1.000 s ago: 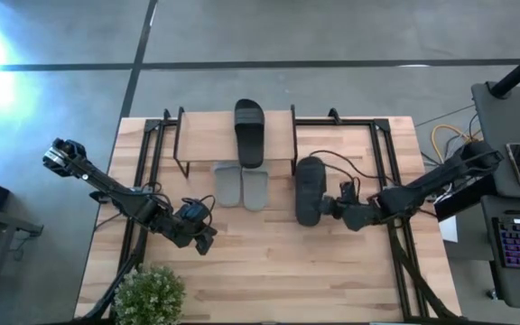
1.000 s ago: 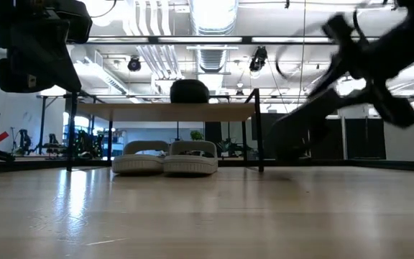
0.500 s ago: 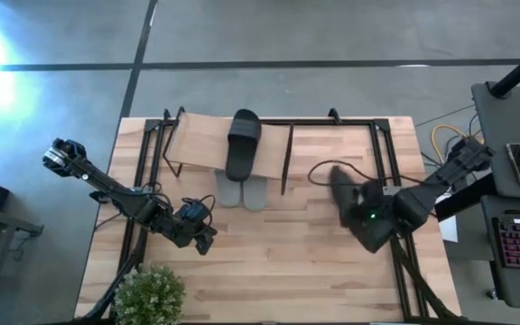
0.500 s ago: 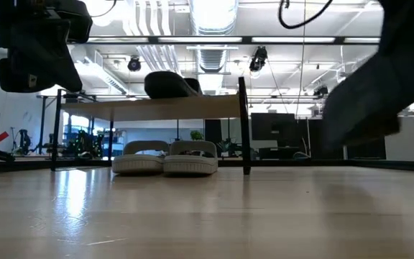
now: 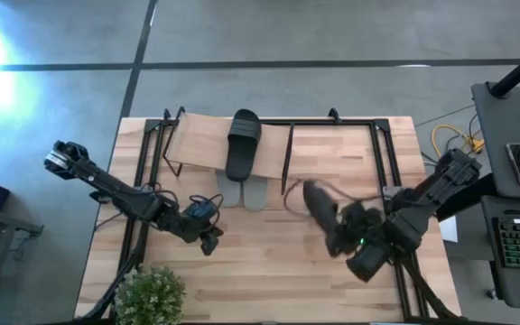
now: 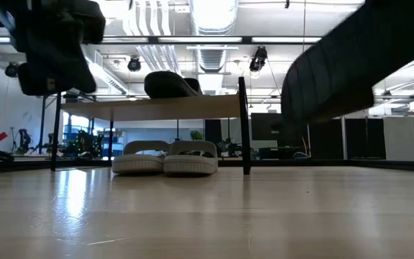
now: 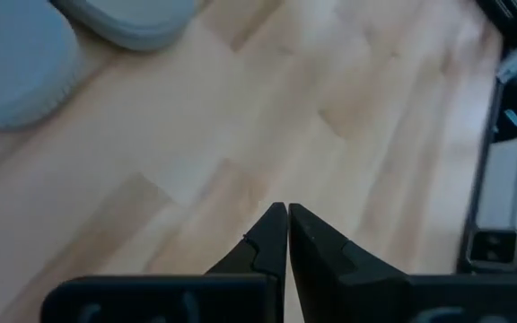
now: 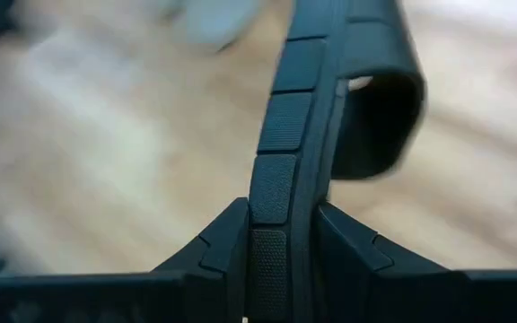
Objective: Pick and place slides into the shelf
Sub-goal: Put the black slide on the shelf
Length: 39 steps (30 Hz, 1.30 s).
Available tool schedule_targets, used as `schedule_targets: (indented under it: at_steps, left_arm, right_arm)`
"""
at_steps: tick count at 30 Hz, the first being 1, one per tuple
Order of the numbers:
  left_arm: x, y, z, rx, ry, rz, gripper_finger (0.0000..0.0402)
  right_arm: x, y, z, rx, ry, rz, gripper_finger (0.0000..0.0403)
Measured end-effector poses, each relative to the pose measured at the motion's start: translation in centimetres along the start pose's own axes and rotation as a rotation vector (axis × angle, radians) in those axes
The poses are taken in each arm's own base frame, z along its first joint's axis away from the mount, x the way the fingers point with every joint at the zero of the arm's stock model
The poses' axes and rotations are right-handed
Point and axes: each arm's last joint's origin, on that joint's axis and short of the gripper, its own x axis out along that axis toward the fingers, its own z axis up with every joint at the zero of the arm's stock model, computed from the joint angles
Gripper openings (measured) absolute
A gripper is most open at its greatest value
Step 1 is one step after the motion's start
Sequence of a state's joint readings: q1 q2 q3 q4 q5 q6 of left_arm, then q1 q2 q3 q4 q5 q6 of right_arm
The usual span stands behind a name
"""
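We see the right gripper (image 5: 339,236) over the right half of the tabletop (image 5: 269,280), its fingers (image 8: 223,238) clamped on the sole edge of a black slide (image 5: 320,213). In the right wrist view that slide (image 8: 330,99) stands on edge between the two fingers, its strap loop beyond them. From the low camera it shows as a dark shape (image 6: 343,65) raised off the tabletop.

The shelf (image 5: 228,143) sits skewed at the far side of the tabletop, its plank at an angle to the table edges. A second black slide (image 5: 243,144) lies on the plank, reaching over its near edge. The two grey slides (image 5: 243,192) lie side by side on the tabletop under and just in front of the shelf, touching each other.

The left gripper (image 5: 208,242) hangs over the left part of the tabletop, near a small potted plant (image 5: 150,295); its fingers (image 7: 267,238) are pressed together on nothing.
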State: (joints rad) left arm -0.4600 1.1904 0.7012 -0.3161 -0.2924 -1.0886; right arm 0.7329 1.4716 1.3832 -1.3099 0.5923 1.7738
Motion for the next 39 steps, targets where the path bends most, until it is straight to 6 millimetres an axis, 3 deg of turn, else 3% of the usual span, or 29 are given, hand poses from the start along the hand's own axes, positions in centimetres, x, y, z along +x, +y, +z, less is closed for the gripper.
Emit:
schedule_targets:
  at_steps: [5,9,14,22,29,39]
  left_arm:
    - [0.0,0.4,0.5,0.005,-0.009,0.022,0.0]
    - [-0.1,0.2,0.6,0.011,-0.015,0.014,0.0]
    - [-0.1,0.2,0.7,0.005,-0.016,0.014,0.0]
    - [-0.1,0.2,0.7,0.003,-0.017,0.013,0.0]
    - [-0.1,0.2,0.7,0.003,-0.017,0.014,0.0]
    - [-0.1,0.2,0.7,0.003,-0.024,0.018,0.0]
  right_arm:
    - [-1.0,2.4,-0.6,0.006,0.054,0.23,0.009]
    - [-0.4,2.3,-0.7,-0.031,0.036,0.201,0.0078]
    - [1.6,1.6,0.7,-0.053,-0.008,0.115,0.0076]
    - [3.1,2.8,3.0,-0.151,0.057,0.198,0.0076]
    - [3.5,1.8,3.7,-0.187,0.03,0.095,0.0075]
    - [4.4,0.2,6.4,-0.121,-0.054,-0.023,0.0075]
